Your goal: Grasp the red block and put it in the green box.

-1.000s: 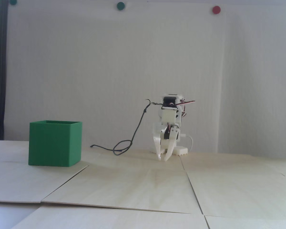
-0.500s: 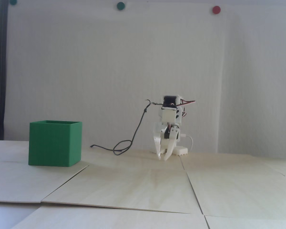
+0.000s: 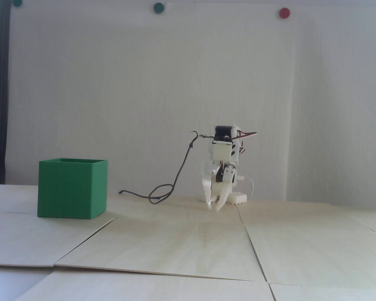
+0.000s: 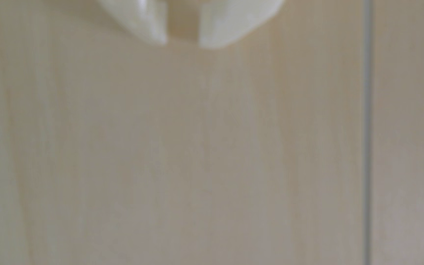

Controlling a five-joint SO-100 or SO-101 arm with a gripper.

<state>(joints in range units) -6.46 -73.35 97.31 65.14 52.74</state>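
The green box [image 3: 72,188] stands on the wooden table at the left of the fixed view, its top open and its inside hidden from here. The red block is out of view in both views. My white gripper [image 3: 213,208] hangs from the folded arm at the back middle of the table, well to the right of the box, tips pointing down just above the wood. In the wrist view the gripper [image 4: 182,43] shows a narrow gap between its fingertips [image 4: 213,38], with only bare wood showing through it.
A dark cable [image 3: 175,175] loops on the table between the box and the arm. The arm's white base [image 3: 238,198] sits behind the gripper. Seams [image 3: 252,247] run between the wooden boards. Round green and red dots [image 3: 284,13] are stuck on the wall.
The gap between the jaws has not changed. The arm, the box and the cable have stayed where they were.
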